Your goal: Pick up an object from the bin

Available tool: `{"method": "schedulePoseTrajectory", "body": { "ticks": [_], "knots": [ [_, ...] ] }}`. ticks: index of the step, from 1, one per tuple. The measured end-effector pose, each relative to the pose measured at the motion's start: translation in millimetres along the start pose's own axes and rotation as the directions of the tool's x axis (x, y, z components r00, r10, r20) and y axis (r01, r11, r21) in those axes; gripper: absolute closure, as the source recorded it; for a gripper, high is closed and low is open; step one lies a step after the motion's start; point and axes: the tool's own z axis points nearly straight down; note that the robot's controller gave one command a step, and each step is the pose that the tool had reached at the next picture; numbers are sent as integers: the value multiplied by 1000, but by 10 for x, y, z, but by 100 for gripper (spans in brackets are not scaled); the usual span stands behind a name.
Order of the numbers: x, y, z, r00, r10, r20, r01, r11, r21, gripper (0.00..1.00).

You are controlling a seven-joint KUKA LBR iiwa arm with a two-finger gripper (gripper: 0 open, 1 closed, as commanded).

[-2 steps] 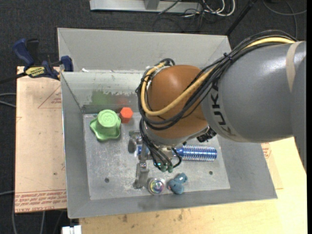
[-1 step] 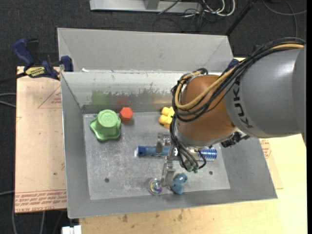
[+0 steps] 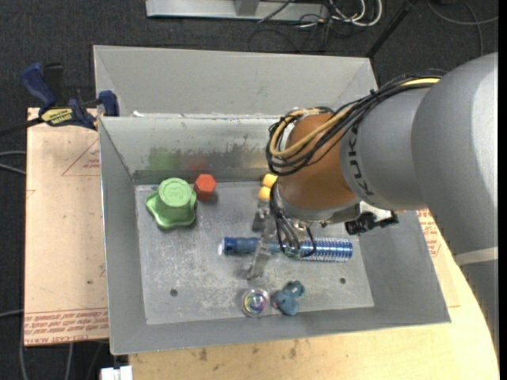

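I saw bare floor at the left of the bin, with a green ridged cap and an orange cylinder by the back wall. A clear bead and a blue lump sat near the front wall. The gripper stood mid-floor directly over the long blue ribbed-ended piece lying crosswise; I could not tell whether it was open or closed.

One cap, one cube, one brush, one ball, one figure
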Motion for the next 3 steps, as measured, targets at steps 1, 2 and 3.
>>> {"method": "schedulePoseTrajectory", "body": {
  "ticks": [1, 2, 3],
  "knots": [
    [-4, 9, -19, 1000, 1, 1, -1, 1000, -2, 100],
    [47, 94, -970, 999, -31, 9, 31, 1000, -4, 100],
    [43, 189, -2348, 998, -56, 10, 56, 998, -5, 100]
  ]
}}
